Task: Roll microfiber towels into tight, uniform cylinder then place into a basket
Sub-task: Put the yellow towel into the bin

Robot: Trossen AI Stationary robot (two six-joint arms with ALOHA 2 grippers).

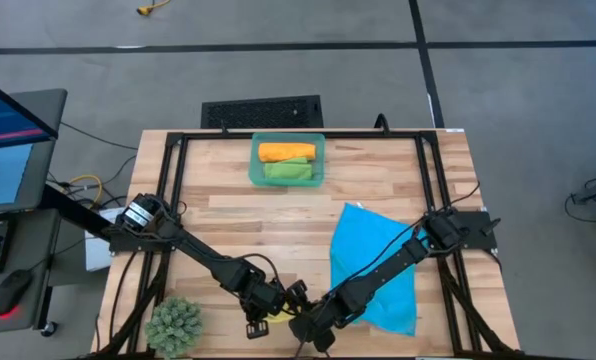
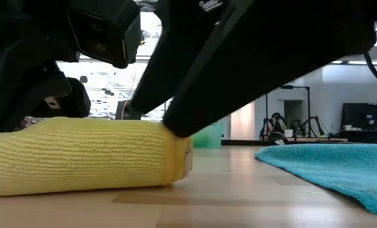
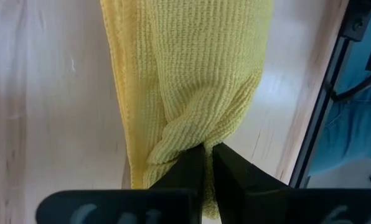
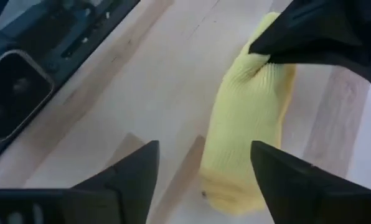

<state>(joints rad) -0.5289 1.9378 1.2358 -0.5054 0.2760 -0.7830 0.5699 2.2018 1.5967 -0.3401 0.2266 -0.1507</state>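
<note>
Left hand (image 3: 205,163) pinches yellow towel (image 3: 192,81); right hand (image 4: 204,165) open.

Both arms reach low toward the near worktop edge. Left gripper (image 3: 207,163): jaws pinched together. Right gripper (image 4: 204,171): jaws spread wide.

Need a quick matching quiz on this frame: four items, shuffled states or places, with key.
Column 1:
1. yellow towel
2. blue towel
3. orange towel
4. right gripper

Column 2:
A. rolled, in the basket
B. spread flat on the table
C. open
D. rolled, pinched by the left gripper

Pairs: 1-D, 2-B, 3-A, 4-C
</note>
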